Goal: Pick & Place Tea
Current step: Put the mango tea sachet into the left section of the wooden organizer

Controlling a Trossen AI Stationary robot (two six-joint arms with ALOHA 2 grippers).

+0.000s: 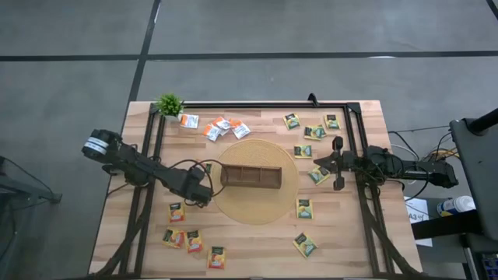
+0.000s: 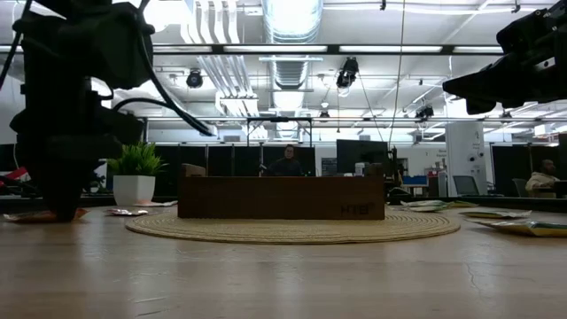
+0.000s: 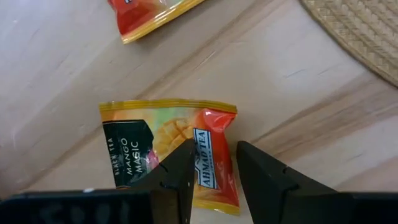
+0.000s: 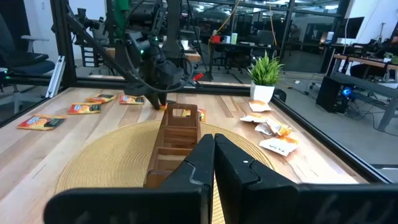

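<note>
Tea sachet (image 3: pixel 169 151), yellow-orange, flat on the bare wood just left of the round woven mat (image 1: pixel 253 180), its edge between the partly spread fingers of the left gripper (image 3: pixel 213 165), not visibly pinched. Wooden tray (image 1: pixel 250 178) stood at the mat's centre; right gripper (image 4: pixel 214 149), fingers pressed together, waited at the right. To grip well, the fingers likely needed lowering squarely over the edge before closing.
</note>
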